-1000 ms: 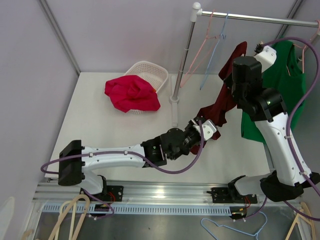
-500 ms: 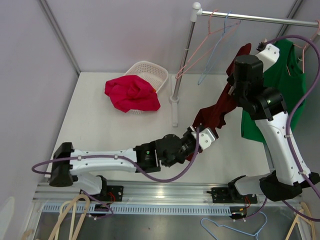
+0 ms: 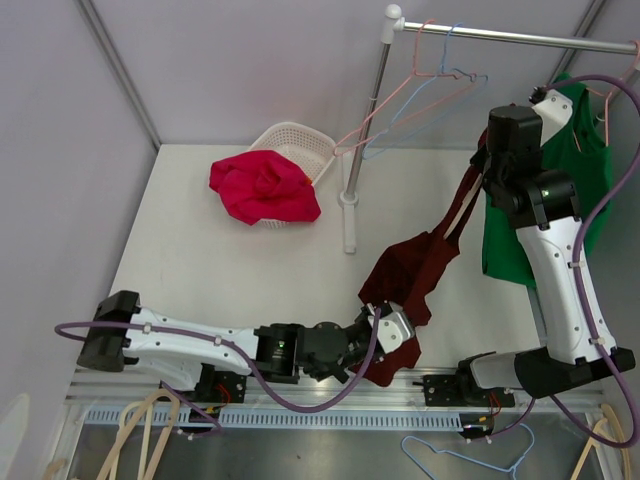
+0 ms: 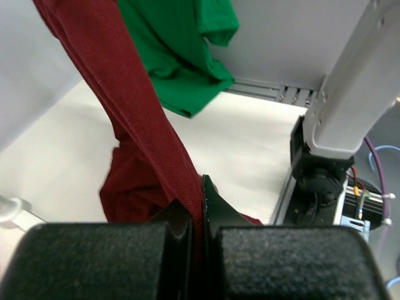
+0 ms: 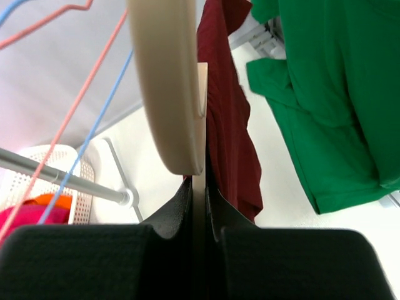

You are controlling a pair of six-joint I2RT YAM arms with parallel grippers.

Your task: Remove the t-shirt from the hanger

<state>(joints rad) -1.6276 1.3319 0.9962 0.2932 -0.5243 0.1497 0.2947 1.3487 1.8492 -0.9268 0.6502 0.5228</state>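
nearest item: left tool (image 4: 197, 212), well above the counter near its front edge, clenched on a narrow fold of the maroon t-shirt (image 3: 420, 265). pull harder and that fold may slide out of your pinch. middle item: the shirt itself, drawn in a taut band from the pinch up and away, its loose part hanging above the counter. pull along the wrong line and the neck may catch on a hanger end, stretching or tearing the cloth. item beyond: right tool (image 5: 199, 194), clamped on the cream hanger (image 5: 165, 87), with the shirt touching it. you cannot tell whether the neck is off the hanger. if this hold twists, the hanger may tip and go with the shirt. farthest items: green t-shirt (image 3: 520, 225) just beside, pink hanger (image 3: 400, 100) and blue hanger (image 3: 430, 95) on the rail (image 3: 520, 38). a jolt may snag or unhook them.
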